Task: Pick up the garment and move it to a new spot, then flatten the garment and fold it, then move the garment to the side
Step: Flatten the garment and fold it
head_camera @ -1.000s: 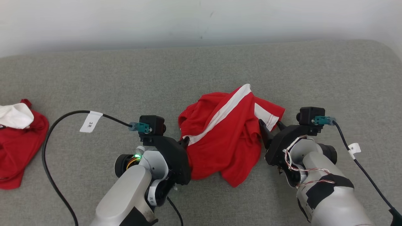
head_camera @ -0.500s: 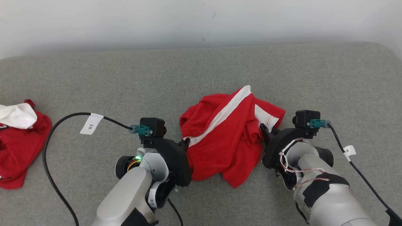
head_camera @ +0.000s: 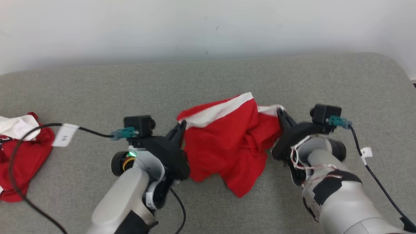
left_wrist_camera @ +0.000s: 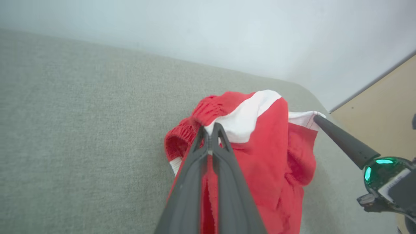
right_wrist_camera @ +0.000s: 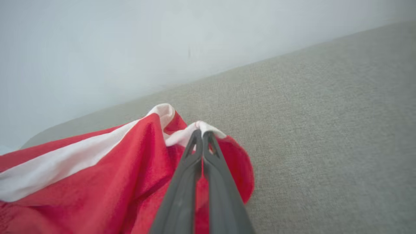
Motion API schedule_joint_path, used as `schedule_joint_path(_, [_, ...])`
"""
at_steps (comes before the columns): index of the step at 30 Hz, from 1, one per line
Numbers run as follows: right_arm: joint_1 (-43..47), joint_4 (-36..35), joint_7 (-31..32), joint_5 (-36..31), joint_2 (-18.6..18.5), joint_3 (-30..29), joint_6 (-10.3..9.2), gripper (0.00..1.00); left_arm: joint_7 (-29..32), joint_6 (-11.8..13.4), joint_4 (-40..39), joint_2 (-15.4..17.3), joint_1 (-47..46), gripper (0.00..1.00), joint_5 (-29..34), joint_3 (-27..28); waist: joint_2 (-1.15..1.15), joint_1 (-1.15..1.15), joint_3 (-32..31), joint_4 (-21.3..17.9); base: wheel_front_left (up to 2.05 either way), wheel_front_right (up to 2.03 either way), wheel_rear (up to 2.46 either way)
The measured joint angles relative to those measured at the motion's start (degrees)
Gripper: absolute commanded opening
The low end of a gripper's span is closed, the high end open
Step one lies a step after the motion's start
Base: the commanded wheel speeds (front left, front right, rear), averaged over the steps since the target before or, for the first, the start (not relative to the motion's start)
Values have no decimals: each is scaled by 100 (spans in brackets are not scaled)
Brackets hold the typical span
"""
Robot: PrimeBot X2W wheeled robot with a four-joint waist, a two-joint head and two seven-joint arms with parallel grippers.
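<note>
Both are clamped on the crumpled red fabric garment with a white stripe: left end effector at the elastic waistband, right end effector at a white hem. The cloth sags between them onto the grey upholstered surface. Recommendation: raise both evenly, tips level, avoiding overstretch.

Two garments, two grippers

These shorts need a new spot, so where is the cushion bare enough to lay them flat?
Bare: the wide strip of cushion between the shorts and the wall, and the far right corner past the right gripper. Crowded: the left edge, with another clothes pile and a cable.
</note>
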Motion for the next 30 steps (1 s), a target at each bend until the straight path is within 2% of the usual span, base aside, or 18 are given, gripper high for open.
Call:
schedule_joint_path(3, [-114, -606, -113, 211, 1, 113, 0, 0, -332, -165, -271, 21, -21, 0, -356, 400, 0, 0, 7, -34, 0, 0, 0])
schedule_joint_path(6, [-326, -1430, -164, 342, -52, 320, 0, 0, -369, -371, -669, 153, -198, 0, -734, 736, 0, 0, 93, -83, 0, 0, 0])
schedule_joint_path(9, [-772, -2119, -64, 606, -401, 421, 0, 0, -102, -446, -1031, 669, -725, 0, -644, 800, -1, 0, 266, -134, 0, 0, 0])
schedule_joint_path(11, [-1157, -2288, 78, 557, -754, 516, 0, 0, 71, -426, -1151, 942, -1143, 0, -636, 961, -1, 0, 430, -170, 0, 0, 0])
schedule_joint_path(13, [-1575, -2277, 202, 564, -951, 481, 0, 0, 154, -387, -1235, 1099, -1601, 0, -706, 1185, 0, 0, 620, -209, 0, 0, 0])
schedule_joint_path(18, [-2639, -1863, -8, 101, -1135, 393, 0, 0, -210, -204, -1199, 1321, -2498, 0, -794, 1755, 0, 1, 1102, -323, 0, 0, 0])
schedule_joint_path(23, [-3407, -1663, -266, -423, -1152, -9, 9, 0, -923, -194, -1234, 1377, -3114, 0, -381, 1834, 0, 2, 1407, -430, 0, 0, 0])
schedule_joint_path(27, [-3719, -2591, -291, -1224, -1236, -837, 11, 0, -1566, -350, -1392, 1276, -3534, 0, -260, 1902, 0, 1, 1628, -518, 0, 0, 0])
schedule_joint_path(30, [-3376, -3020, -305, -1774, -1262, -1092, 9, 0, -1722, -500, -1493, 1193, -3465, 0, -219, 1823, 0, 0, 1730, -538, 0, 0, 0])
